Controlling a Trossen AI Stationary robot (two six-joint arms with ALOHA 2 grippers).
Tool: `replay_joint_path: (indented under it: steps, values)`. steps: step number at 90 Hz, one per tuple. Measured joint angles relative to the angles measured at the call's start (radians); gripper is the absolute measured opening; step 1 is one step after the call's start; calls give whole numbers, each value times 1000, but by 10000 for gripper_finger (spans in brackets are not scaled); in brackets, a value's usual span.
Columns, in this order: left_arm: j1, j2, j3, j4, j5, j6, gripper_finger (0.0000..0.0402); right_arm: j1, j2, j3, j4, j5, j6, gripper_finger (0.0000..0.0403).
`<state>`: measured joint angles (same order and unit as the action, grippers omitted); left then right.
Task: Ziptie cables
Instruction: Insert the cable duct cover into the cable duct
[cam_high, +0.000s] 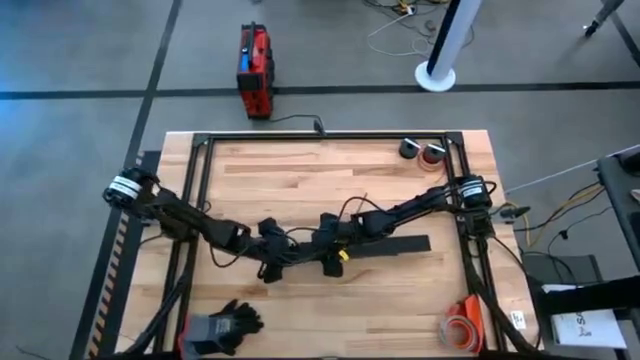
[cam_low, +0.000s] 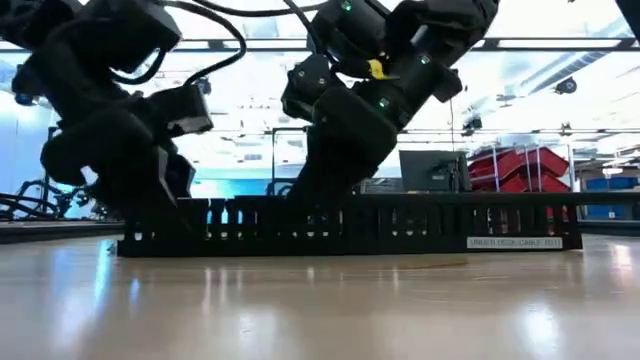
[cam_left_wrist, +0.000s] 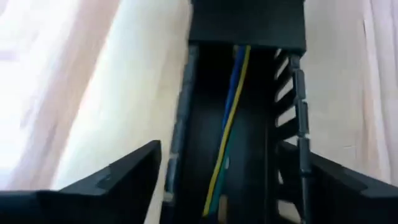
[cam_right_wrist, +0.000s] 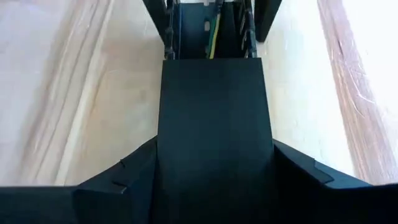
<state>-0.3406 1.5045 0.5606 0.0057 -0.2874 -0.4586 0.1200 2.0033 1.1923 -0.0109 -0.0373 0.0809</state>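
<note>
Both arms, as I see them from my station: each reaches in from its side of the wooden table (cam_high: 300, 180) and bends down to the middle, the two wrists close together over the long black slotted strip (cam_low: 350, 225).

Left gripper (cam_left_wrist: 214, 186): low over one end of the strip, fingers spread wide, one on each side of the channel, gripping nothing I can make out.

Right gripper (cam_right_wrist: 214, 180): low over the covered part of the strip; the flat black cover (cam_right_wrist: 214, 118) sits between its spread fingers. I cannot tell whether the fingers press on it.

Cables (cam_left_wrist: 227, 130): thin wires, blue, yellow and green, lying lengthwise inside the open channel, between the left gripper's fingers and running under the cover. From the right wrist they show only at the cover's far edge.

Other items on the table: tape rolls (cam_high: 425, 152) at the far right corner, an orange object (cam_high: 465, 320) near right, a black glove (cam_high: 238, 322) near left. A red box (cam_high: 254, 68) stands on the floor beyond.
</note>
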Motion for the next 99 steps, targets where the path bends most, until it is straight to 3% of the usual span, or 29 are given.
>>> replay_joint_path:
  steps: [20,43,60,77,99]
  values:
    - [-26,40,-36,19,-30,-86,319,0,-1,-2,-8,0,-2,214]
    - [-26,110,-47,143,-20,-51,215,-2,-1,-11,40,-44,-4,224]
    - [-19,105,-36,171,-21,-10,215,-2,3,-4,61,-68,-26,218]
    - [-5,108,-18,232,-41,4,249,-2,11,23,88,-64,-16,224]
    - [1,115,-21,298,-45,53,216,-5,15,37,47,-58,21,217]
